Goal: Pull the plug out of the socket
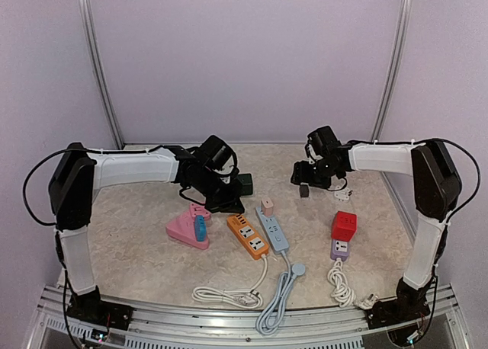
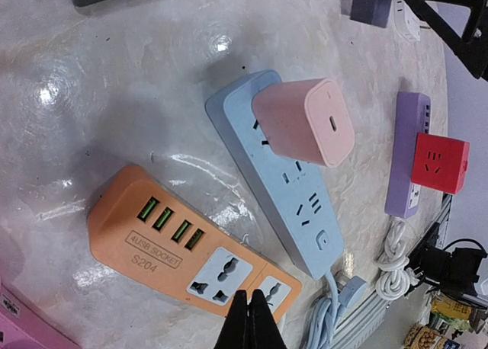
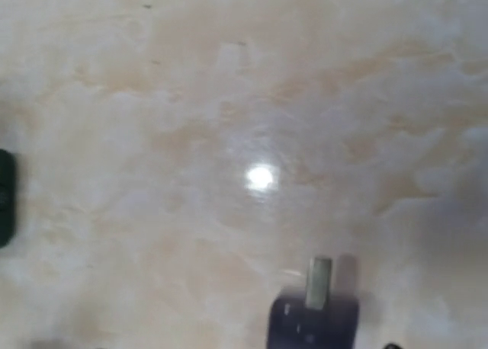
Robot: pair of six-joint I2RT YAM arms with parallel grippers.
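Observation:
A pink plug (image 2: 305, 122) sits in the light blue power strip (image 2: 305, 212); both also show in the top view, plug (image 1: 268, 206) and strip (image 1: 274, 231). My left gripper (image 2: 252, 318) is shut and empty above the far end of the orange strip (image 2: 175, 246), short of the pink plug. My right gripper (image 1: 303, 181) is at the back right and is part open near a dark plug (image 1: 304, 190) on the table. That dark plug (image 3: 313, 322) shows blurred in the right wrist view, prong pointing away. The fingers are hidden there.
A pink strip (image 1: 183, 228) carries a blue plug (image 1: 200, 228). A red plug (image 1: 344, 225) sits in a purple strip (image 1: 340, 248). A dark green strip (image 1: 244, 183) lies behind my left gripper. A white adapter (image 1: 341, 187) and coiled cables (image 1: 229, 294) are nearby.

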